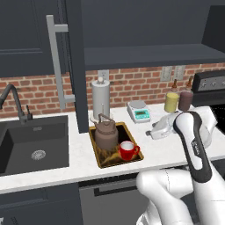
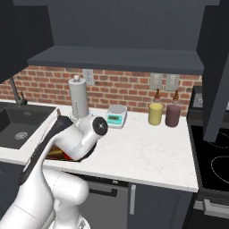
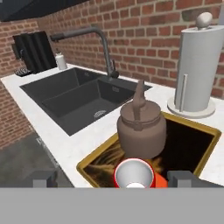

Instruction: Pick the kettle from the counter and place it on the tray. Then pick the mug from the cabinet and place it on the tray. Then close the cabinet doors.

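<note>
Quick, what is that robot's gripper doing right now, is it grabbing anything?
Gripper: open, holding nothing; the red mug sits clear of its fingertips on the tray.

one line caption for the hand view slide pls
Open gripper clear of the red mug, which stands beside the kettle on the tray, sink behind.

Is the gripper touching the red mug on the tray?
Apart. In the hand view the gripper is open, its tips well short of the mug; the mug sits on the tray.
</note>
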Robot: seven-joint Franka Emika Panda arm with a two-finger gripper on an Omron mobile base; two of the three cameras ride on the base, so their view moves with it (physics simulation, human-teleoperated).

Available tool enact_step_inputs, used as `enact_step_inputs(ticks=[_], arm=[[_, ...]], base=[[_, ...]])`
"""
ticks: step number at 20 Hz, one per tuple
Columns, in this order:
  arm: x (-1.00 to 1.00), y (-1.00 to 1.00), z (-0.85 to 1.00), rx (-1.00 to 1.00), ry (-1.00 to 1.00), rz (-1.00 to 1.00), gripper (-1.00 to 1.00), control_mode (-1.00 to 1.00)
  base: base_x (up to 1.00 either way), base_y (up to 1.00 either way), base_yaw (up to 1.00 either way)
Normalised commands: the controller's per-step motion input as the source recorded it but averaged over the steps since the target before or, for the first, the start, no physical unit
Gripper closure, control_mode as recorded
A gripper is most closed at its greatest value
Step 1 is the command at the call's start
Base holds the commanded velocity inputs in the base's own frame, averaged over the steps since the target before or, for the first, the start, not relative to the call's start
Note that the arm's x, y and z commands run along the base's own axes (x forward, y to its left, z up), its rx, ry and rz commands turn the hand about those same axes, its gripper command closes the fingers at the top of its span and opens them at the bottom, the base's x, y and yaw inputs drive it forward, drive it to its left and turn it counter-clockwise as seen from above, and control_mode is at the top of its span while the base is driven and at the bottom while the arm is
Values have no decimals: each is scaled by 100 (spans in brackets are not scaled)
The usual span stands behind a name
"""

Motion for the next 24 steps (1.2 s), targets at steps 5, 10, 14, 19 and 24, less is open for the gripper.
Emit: enact_step_inputs(ticks=[5,10,14,19,24], arm=[[-18,0,49,0,23,0,-100,-100],[-20,0,36,1,21,0,-100,-100],[-29,0,28,0,3,4,-100,-100],[-43,7,9,0,-1,3,-100,-100],[-42,15,6,0,-10,3,-100,-100]], base=[[0,0,0],[0,0,0],[0,0,0],[0,0,0],[0,0,0]])
